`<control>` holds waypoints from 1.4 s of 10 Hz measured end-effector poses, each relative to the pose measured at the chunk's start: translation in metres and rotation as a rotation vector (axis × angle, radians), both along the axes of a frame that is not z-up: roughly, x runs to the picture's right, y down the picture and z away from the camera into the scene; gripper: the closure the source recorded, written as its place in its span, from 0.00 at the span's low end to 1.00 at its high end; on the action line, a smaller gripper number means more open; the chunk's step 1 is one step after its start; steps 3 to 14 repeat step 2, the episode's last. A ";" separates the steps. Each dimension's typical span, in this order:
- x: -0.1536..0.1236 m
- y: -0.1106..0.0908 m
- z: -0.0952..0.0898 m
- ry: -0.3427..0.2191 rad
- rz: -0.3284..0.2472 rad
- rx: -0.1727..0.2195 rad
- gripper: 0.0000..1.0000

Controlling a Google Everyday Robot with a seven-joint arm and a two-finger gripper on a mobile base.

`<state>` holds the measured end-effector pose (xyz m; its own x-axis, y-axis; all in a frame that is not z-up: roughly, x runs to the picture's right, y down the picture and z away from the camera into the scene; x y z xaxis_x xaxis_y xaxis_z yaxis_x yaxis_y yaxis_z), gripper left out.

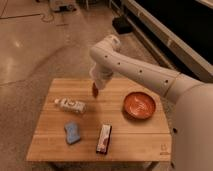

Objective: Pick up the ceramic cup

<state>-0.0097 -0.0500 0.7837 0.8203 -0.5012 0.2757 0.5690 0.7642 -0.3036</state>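
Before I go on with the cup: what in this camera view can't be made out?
- Ceramic cup: none shows; the arm may cover it.
- Gripper, above the table's far middle: too blurred to read.
- Small dark-red object at its tip: unidentifiable.
- Bottle label: unreadable.

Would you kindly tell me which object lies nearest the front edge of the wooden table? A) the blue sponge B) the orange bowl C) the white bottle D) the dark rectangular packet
D: the dark rectangular packet lies lowest in view, while the end effector hovers near the far edge.
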 end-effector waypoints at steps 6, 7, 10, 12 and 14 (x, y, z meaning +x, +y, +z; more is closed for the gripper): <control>-0.001 -0.006 -0.003 -0.007 -0.006 0.007 1.00; -0.001 -0.006 -0.003 -0.007 -0.006 0.007 1.00; -0.001 -0.006 -0.003 -0.007 -0.006 0.007 1.00; -0.001 -0.006 -0.003 -0.007 -0.006 0.007 1.00; -0.001 -0.006 -0.003 -0.007 -0.006 0.007 1.00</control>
